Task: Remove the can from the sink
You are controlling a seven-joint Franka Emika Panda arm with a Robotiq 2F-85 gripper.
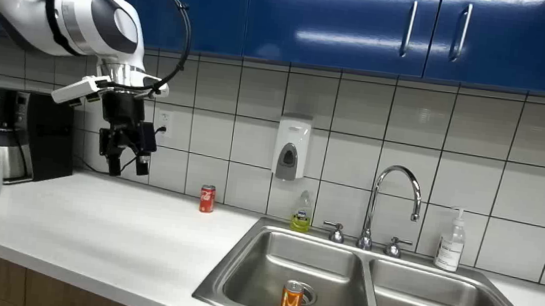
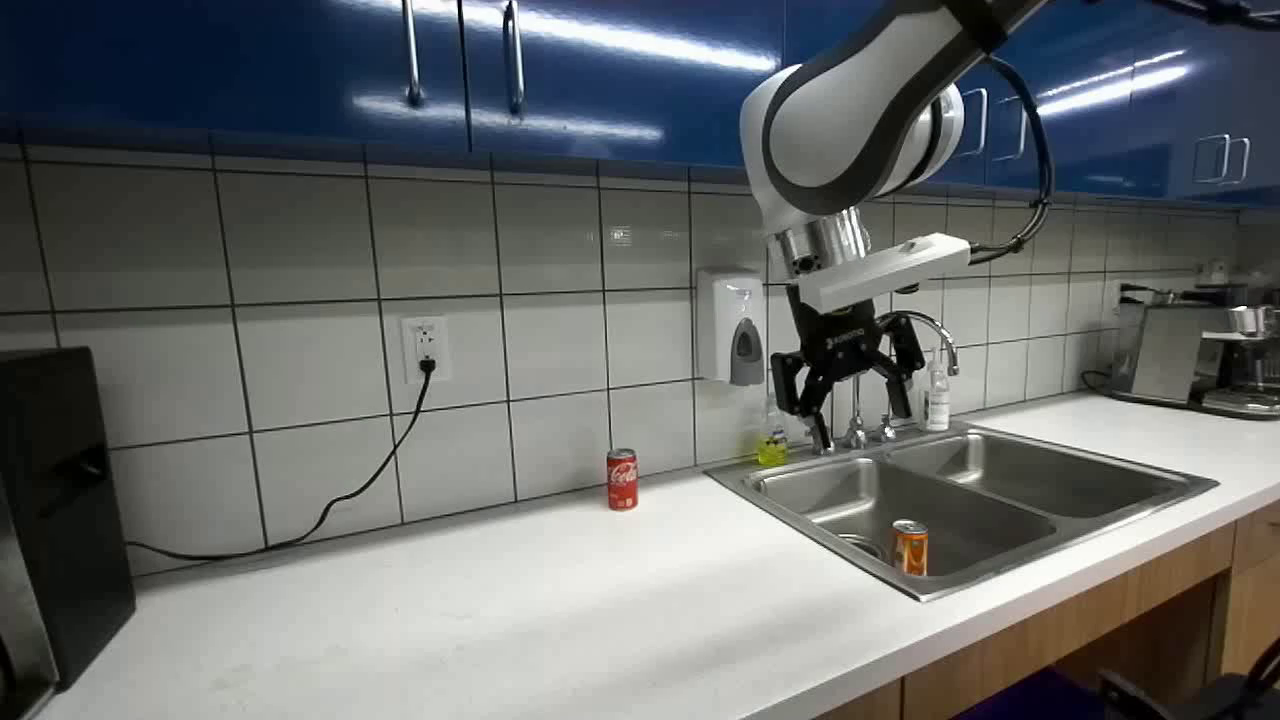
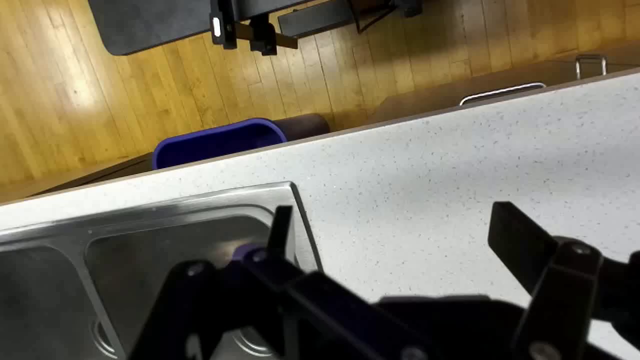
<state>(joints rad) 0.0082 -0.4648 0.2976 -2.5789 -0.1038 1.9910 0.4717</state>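
The orange can (image 1: 291,302) with a silvery top stands upright in a basin of the steel sink (image 1: 231,264), beside the drain. It also shows in an exterior view (image 2: 910,550) near the sink's front corner. My gripper (image 1: 128,166) hangs high above the white counter, fingers down, well apart from the can. It also shows in an exterior view (image 2: 860,420). In the wrist view the fingers (image 3: 392,230) are wide apart with only counter between them. The sink rim (image 3: 280,197) lies behind the left finger there. The can cannot be made out in the wrist view.
A smaller red can (image 1: 207,199) stands on the counter near the tiled wall. The faucet (image 1: 370,209), a yellow-green soap bottle (image 1: 301,217) and a pump bottle (image 1: 450,247) line the sink's back. A black coffee machine (image 1: 44,134) stands on the counter. Blue cabinets (image 1: 337,23) hang above.
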